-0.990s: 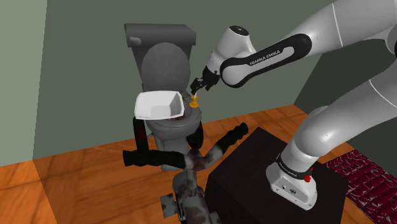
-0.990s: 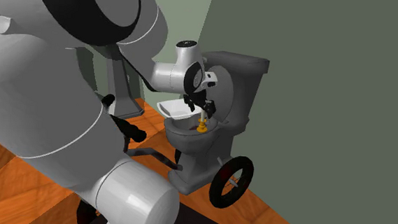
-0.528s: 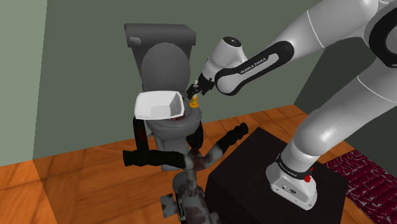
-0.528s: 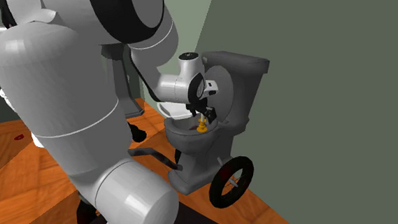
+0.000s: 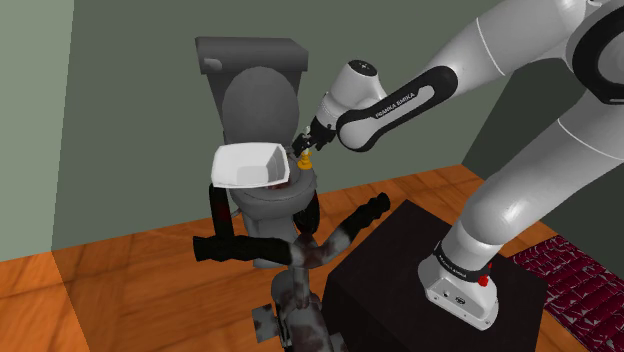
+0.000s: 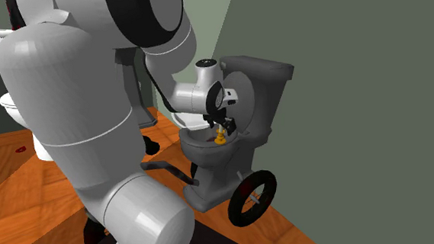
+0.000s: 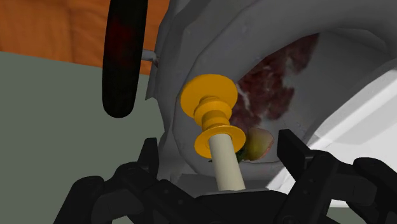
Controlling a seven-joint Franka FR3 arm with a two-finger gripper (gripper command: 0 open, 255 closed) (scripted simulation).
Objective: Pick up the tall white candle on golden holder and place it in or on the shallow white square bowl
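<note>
Grey-green walls and an orange plank floor close in a small room, and the biggest thing in front of me is a grey toilet [image 5: 256,108] with its lid raised against the tank. My black box stand [image 5: 385,280] sits on the floor beside it, which is why my white arm [image 5: 400,95] has to stretch out long and low to reach over the seat. A black wheeled frame [image 6: 251,195] crowds the foot of the toilet, so I judge that coming in from above is the only clean way.

On the toilet's rim, at the edge toward the shoulder view's left, rests the shallow white square bowl [image 5: 240,172], hanging partly over the opening. It is my target, and it is near enough that the carry should be short.

My black two-finger gripper [image 7: 221,153] hangs at the opposite rim edge, toward the shoulder view's right, pointing down. Its fingers [image 7: 149,162] are spread apart, one on each side of the shaft, and neither touches it, so nothing is held yet. I take this as the line-up just ahead of closing: straddling the stem above the drip plate should give the pads a straight, narrow surface rather than the wide flared base.

Between them stands the tall cream-white candle on its golden holder [image 7: 218,141], upright on that narrow rim edge beside the stained hollow. Perched there, a crooked squeeze could tip it in.
</note>
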